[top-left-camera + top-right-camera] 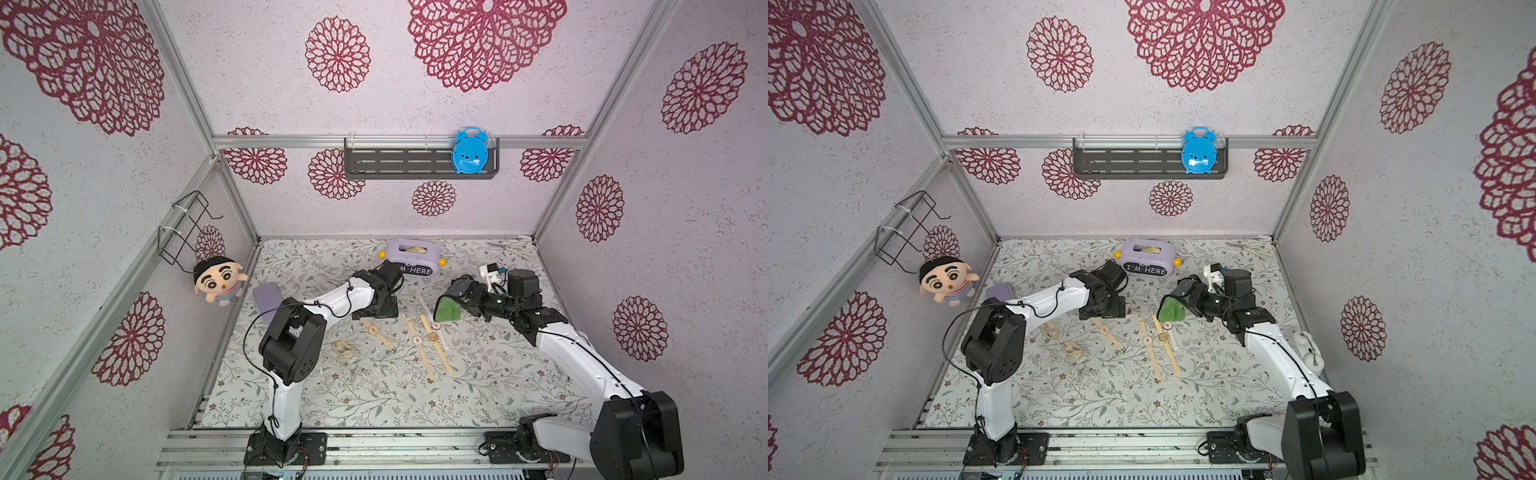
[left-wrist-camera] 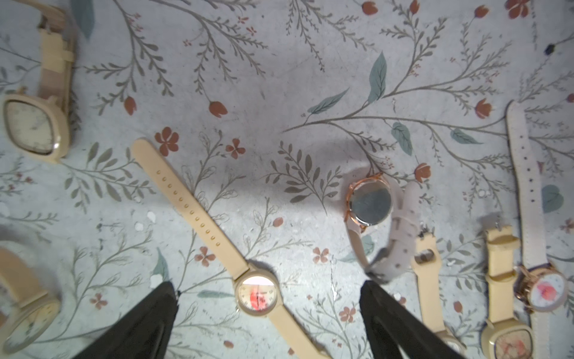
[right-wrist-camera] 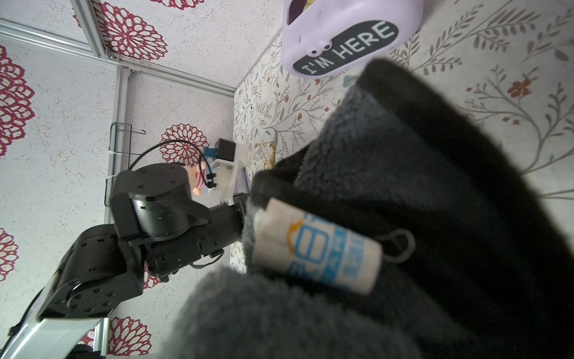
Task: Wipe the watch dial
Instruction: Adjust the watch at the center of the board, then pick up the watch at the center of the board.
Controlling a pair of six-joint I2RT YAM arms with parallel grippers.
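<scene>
Rails at the near edge carry both arm bases, farthest from the lilac box (image 1: 411,254) lettered "I'M HERE", which stands at the far edge of the floral table (image 1: 374,399). Every watch lies between those bases and the box.

A curled tan watch (image 1: 343,349) lies on the left arm's side, well short of the box. Closer to the box, four watches lie stretched out flat. They are a round-dial tan watch (image 1: 373,329), a second tan watch (image 1: 417,340), a square-dial watch (image 1: 432,337) and a white-strapped watch (image 1: 436,326). The last three lie close side by side.

Closer again, the left gripper (image 2: 268,289) hangs over the round-dial tan watch with its jaws spread wide and nothing in them. In the left wrist view that watch's dial (image 2: 257,295) sits between the two black fingers (image 2: 149,317), apart from both. A rose-gold watch (image 2: 369,203) lies face down near it, its pale strap curled.

Off the box's near corner on the right arm's side, the right gripper (image 1: 457,300) is clamped on a cloth (image 1: 446,312). The cloth is green on one face and dark grey fleece with a white label on the other. Its lower edge hangs just beside the white-strapped watch's dial; whether they touch I cannot tell.

Beyond the box, on the back wall above it, a dark shelf (image 1: 399,164) carries a blue alarm clock (image 1: 469,150).
</scene>
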